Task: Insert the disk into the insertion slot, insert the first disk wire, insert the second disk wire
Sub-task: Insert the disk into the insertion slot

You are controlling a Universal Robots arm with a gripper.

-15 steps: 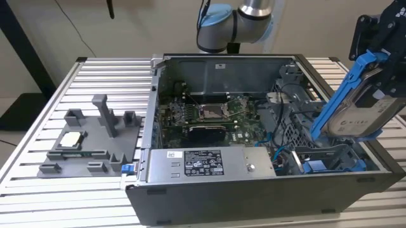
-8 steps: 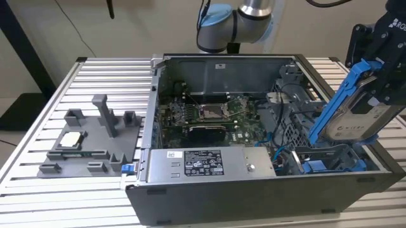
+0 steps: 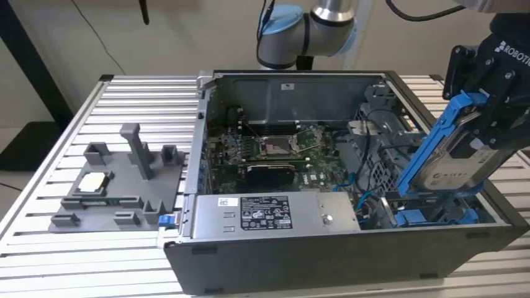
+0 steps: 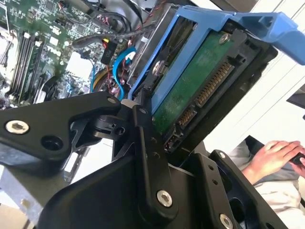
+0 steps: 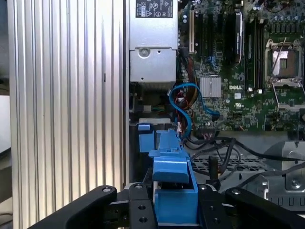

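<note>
The disk point(image 3: 453, 162), in its blue carrier, hangs tilted over the insertion slot point(image 3: 431, 216) at the exterior view's right end of the open computer case point(image 3: 331, 257). Its lower end is near the slot's blue fittings. It looks rigid and fairly heavy. The bare circuit board point(image 4: 190, 90) seems fragile, so the plastic side rails are the safer hold. The pincer point(image 3: 485, 133) clamps the disk's broad faces instead. The case stands on the slatted counter point(image 3: 49, 155).
</note>
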